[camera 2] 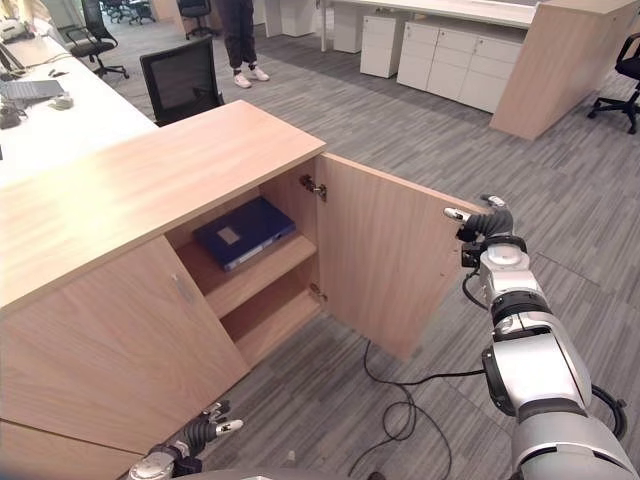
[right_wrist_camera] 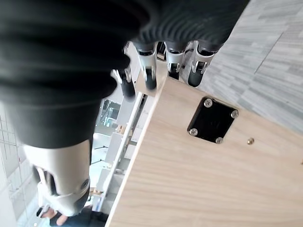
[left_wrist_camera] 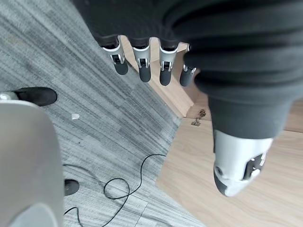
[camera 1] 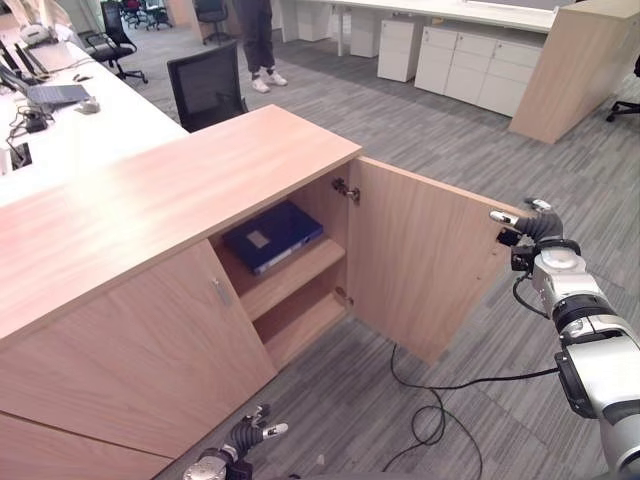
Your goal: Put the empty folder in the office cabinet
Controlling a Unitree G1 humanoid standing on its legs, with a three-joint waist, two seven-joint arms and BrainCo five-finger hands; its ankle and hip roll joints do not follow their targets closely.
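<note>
A blue folder (camera 1: 272, 236) lies flat on the upper shelf inside the wooden office cabinet (camera 1: 150, 200). The cabinet's right door (camera 1: 420, 255) stands swung wide. My right hand (camera 1: 535, 228) is at that door's free upper edge, open, with its fingers (right_wrist_camera: 150, 71) reaching over the edge (right_wrist_camera: 189, 179) and the thumb apart. A black screwed plate (right_wrist_camera: 212, 120) sits on the door's face by the fingers. My left hand (camera 1: 245, 436) hangs low in front of the shut left door, open, its fingers (left_wrist_camera: 142, 61) holding nothing.
The lower shelf (camera 1: 300, 325) is bare. A black office chair (camera 1: 207, 85) stands behind the cabinet, and a person (camera 1: 258, 40) stands further back. A white desk (camera 1: 110, 125) with a laptop is at the left; white drawer units (camera 1: 470, 65) line the far side.
</note>
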